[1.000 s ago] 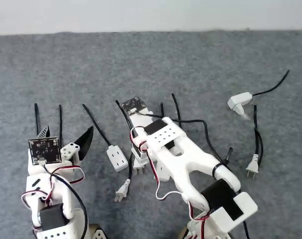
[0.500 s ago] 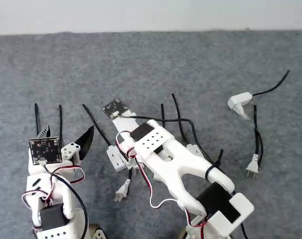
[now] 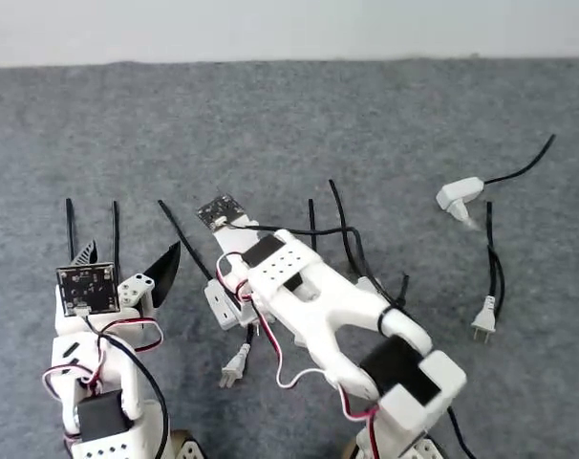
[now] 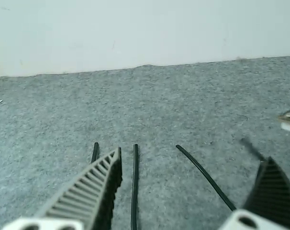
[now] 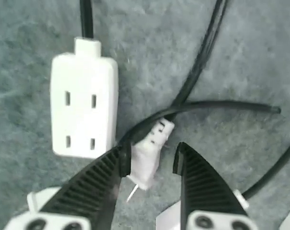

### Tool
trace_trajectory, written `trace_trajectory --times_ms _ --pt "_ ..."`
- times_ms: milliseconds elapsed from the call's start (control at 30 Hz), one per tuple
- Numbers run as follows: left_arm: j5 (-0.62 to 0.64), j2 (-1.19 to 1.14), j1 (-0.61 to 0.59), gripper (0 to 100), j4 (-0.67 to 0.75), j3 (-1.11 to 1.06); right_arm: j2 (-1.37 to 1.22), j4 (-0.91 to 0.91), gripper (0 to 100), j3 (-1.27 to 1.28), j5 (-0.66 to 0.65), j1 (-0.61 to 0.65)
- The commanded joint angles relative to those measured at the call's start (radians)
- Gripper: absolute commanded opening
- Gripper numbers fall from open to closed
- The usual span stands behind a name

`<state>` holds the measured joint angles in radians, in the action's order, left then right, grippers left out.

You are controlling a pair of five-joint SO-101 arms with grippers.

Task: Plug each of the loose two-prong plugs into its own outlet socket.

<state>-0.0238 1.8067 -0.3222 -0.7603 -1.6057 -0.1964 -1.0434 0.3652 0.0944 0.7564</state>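
— What's hard to see?
— The right arm (image 3: 318, 306) lies across the middle of the grey table (image 3: 366, 115), covering part of the outlet socket (image 3: 221, 304) just off centre toward seven o'clock. From its wrist, the right gripper (image 5: 152, 158) stands partly open around a white plug (image 5: 146, 155) just beside that socket. One finger touches the plug and the other stands clear, so nothing is clamped.
— And the other side?
— The left arm (image 3: 89, 382) sits far out at eight o'clock, the left gripper (image 3: 125, 258) spread wide and empty. A second plug (image 3: 234, 366) lies toward six, a third plug (image 3: 482, 318) at four
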Motion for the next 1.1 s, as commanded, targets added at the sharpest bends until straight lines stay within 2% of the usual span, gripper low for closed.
trace_trajectory --times_ms 0,333,400,433,467,500,533,600,767,900,1067 --pt "-0.006 0.014 0.005 41 0.028 0.012 -0.033 0.005 15.8 -0.064 0.014 0.001" --pt "-0.006 0.014 0.005 41 0.028 0.008 -0.067 -0.005 15.7 -0.068 0.008 0.001" --pt "-0.008 0.014 0.005 41 0.028 0.008 -0.067 -0.024 12.9 -0.071 0.006 0.001" --pt "-0.008 0.014 0.005 41 0.028 0.008 -0.067 -0.028 8.4 -0.071 0.0 0.001" --pt "-0.008 0.014 0.005 41 0.028 0.008 -0.067 -0.031 2.0 -0.071 -0.023 0.001" --pt "-0.008 0.014 0.005 41 0.028 0.008 -0.067 -0.031 0.0 -0.069 -0.058 0.001" --pt "-0.008 0.014 0.005 41 0.028 0.008 -0.068 -0.033 3.1 -0.066 -0.101 0.001" --pt "-0.008 0.014 0.005 41 0.028 0.008 -0.07 -0.033 0.9 -0.064 -0.163 0.001" --pt "-0.008 0.014 0.005 41 0.028 0.008 -0.071 -0.061 1.0 -0.069 -0.189 0.002" --pt "-0.008 0.014 0.006 41 0.028 0.008 -0.054 -0.068 1.0 -0.069 -0.287 -0.004" --pt "-0.008 0.015 0.008 41 0.028 0.008 0.041 -0.068 1.0 -0.072 -0.31 -0.048"
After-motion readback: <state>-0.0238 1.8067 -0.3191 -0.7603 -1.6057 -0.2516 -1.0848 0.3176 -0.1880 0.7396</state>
